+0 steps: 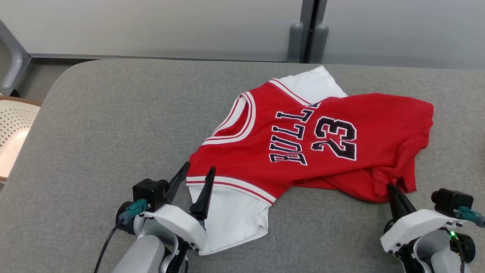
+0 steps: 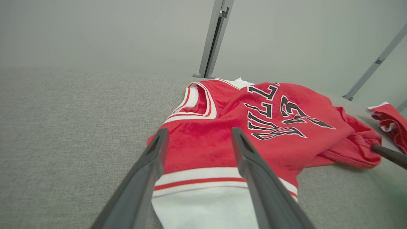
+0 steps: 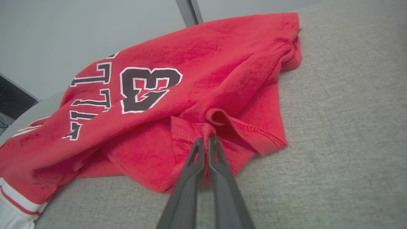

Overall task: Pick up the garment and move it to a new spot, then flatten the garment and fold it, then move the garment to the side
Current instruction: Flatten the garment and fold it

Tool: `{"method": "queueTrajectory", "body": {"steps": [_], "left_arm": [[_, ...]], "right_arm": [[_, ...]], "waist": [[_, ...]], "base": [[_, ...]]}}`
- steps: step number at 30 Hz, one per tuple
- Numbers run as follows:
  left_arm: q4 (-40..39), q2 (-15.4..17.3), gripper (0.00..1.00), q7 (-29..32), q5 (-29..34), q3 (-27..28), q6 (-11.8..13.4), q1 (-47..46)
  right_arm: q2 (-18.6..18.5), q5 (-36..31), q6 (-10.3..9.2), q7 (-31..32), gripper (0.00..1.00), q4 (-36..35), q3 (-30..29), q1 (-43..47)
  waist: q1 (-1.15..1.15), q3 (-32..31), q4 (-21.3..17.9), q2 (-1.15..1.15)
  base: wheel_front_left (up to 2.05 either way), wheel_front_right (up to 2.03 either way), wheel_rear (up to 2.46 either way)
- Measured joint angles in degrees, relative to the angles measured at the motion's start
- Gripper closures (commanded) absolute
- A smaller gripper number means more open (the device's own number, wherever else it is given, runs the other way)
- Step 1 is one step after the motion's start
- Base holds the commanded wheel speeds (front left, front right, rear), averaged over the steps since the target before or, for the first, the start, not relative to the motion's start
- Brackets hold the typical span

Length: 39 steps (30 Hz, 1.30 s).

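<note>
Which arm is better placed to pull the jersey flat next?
Right. The right end effector is shut on a hem fold of the jersey, so it can probably pull at once. The left end effector is open over the striped sleeve edge, gripping nothing.

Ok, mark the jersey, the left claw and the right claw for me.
jersey (image 1: 291, 146), head view, on the black chest lettering.
left claw (image 1: 199, 167), head view, midway between its open fingertips, over red fabric.
right claw (image 3: 206, 139), right wrist view, between its shut fingertips pinching the red hem.
</note>
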Motion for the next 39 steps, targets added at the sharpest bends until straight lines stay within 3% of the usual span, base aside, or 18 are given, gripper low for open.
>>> {"method": "queueTrajectory", "body": {"steps": [18,24,39], "left_arm": [[4.59,0.76,0.0,1.59,-0.87,-1.99,-0.57,3.35],[5.83,1.29,0.0,5.22,-2.91,-2.19,-0.58,4.89],[4.68,3.33,0.0,17.75,-4.99,-4.37,0.57,7.77]], "right_arm": [[1.34,1.54,0.0,-6.71,1.0,-5.41,-6.78,5.16],[2.09,1.2,0.0,-11.36,1.0,-6.27,-9.73,6.19],[2.29,3.26,0.0,-13.99,1.0,-2.29,-8.11,5.14]], "waist": [[0.0,-3.91,-1.99,0.0],[0.0,-4.54,-2.19,0.0],[0.0,-5.51,-1.91,0.0]], "base": [[0.0,0.0,0.0],[0.0,0.0,0.0],[0.0,0.0,0.0]]}}
